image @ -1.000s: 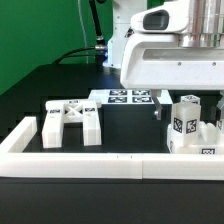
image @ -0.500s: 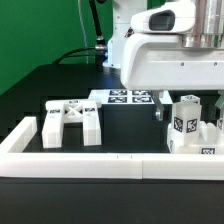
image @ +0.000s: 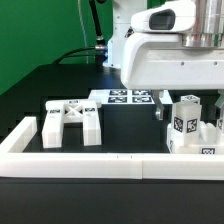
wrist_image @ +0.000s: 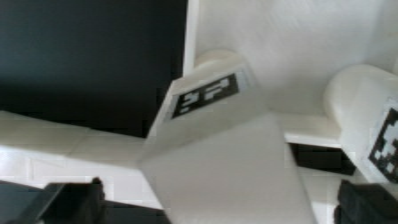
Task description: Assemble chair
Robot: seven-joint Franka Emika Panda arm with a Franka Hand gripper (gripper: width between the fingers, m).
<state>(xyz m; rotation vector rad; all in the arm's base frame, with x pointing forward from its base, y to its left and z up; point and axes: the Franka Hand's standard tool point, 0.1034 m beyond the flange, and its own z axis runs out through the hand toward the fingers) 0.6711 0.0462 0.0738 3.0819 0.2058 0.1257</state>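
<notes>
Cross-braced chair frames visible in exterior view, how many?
1. The cross-braced frame lies at the exterior view's left, behind the white border wall. Another could be hidden behind the arm on the exterior view's right.

In the exterior view the arm's white housing (image: pixel 165 60) runs off the top and right edges and the pincer shows below it, wide open. A pincer finger covers part of the marker board (image: pixel 120 97). The chair parts (image: pixel 184 125) on the exterior view's right run past the edge. The wrist view is blurred, with one tag (wrist_image: pixel 381 140) clipped.

Low exterior; wrist near chair part (wrist_image: pixel 217 150)
</notes>
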